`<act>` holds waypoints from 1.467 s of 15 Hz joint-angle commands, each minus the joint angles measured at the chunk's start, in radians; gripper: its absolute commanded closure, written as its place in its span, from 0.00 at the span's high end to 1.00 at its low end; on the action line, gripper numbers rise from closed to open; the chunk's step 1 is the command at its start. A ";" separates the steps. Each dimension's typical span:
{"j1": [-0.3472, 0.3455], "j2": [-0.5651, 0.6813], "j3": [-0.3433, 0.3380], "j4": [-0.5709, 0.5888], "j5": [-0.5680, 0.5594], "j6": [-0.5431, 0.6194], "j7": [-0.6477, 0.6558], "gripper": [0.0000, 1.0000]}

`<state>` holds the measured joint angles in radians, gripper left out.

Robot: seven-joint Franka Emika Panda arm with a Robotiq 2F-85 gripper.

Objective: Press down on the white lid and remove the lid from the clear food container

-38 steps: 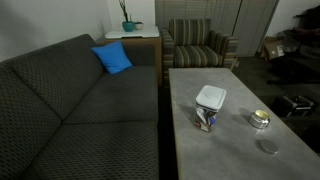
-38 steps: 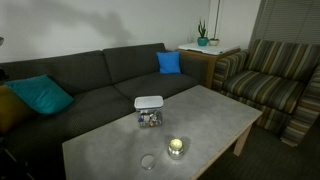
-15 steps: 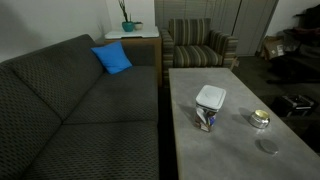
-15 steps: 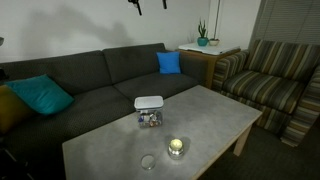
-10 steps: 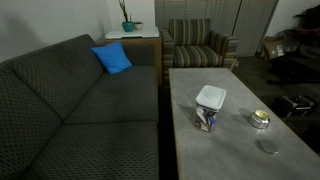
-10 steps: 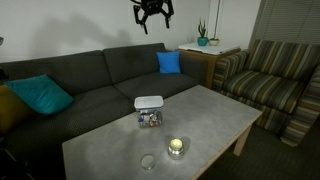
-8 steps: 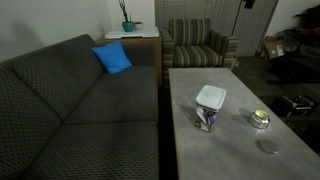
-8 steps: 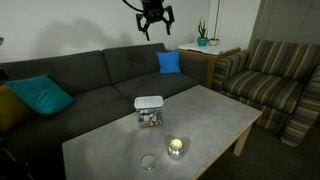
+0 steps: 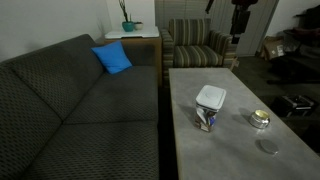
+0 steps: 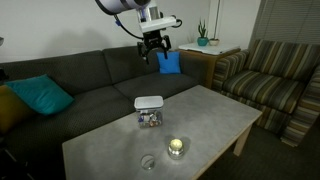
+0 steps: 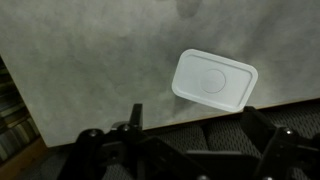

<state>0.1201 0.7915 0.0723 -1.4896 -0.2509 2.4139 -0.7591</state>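
Observation:
The white lid [image 9: 210, 97] sits closed on the clear food container [image 9: 206, 118], which stands mid-table with blue and reddish contents showing. Both also show in an exterior view, the lid [image 10: 149, 102] on the container [image 10: 150, 118]. In the wrist view the lid [image 11: 213, 78] is seen from above and hides the box under it. My gripper [image 10: 155, 48] hangs high in the air above the sofa side of the table, open and empty. It shows at the top of an exterior view [image 9: 240, 18] and in the wrist view [image 11: 200, 125], well apart from the lid.
A small shiny round tin [image 9: 260, 119] and a flat grey disc [image 9: 267, 146] lie on the grey table [image 9: 230, 160] near its front. A dark sofa [image 9: 70, 110] runs along one long side. A striped armchair [image 9: 200, 45] stands at the far end.
My arm has come into both exterior views from the top and has dropped lower, toward the table. The lid, container, tin and disc have not moved.

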 commanded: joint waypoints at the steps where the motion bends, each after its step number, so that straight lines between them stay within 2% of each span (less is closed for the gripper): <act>1: 0.001 0.113 0.015 0.111 -0.017 -0.085 -0.007 1.00; 5: 0.003 0.198 0.031 0.176 -0.013 -0.148 -0.037 1.00; 6: 0.002 0.161 0.025 0.119 -0.013 -0.098 -0.003 1.00; 10: 0.004 0.175 0.027 0.129 -0.012 -0.100 -0.001 1.00; 13: 0.010 0.162 0.030 0.117 -0.033 -0.051 -0.024 1.00; 17: 0.015 0.208 0.061 0.152 -0.046 -0.007 -0.094 1.00; 22: 0.027 0.270 0.068 0.183 -0.036 -0.021 -0.120 0.98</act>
<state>0.1494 1.0108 0.1332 -1.3475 -0.2774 2.3891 -0.8533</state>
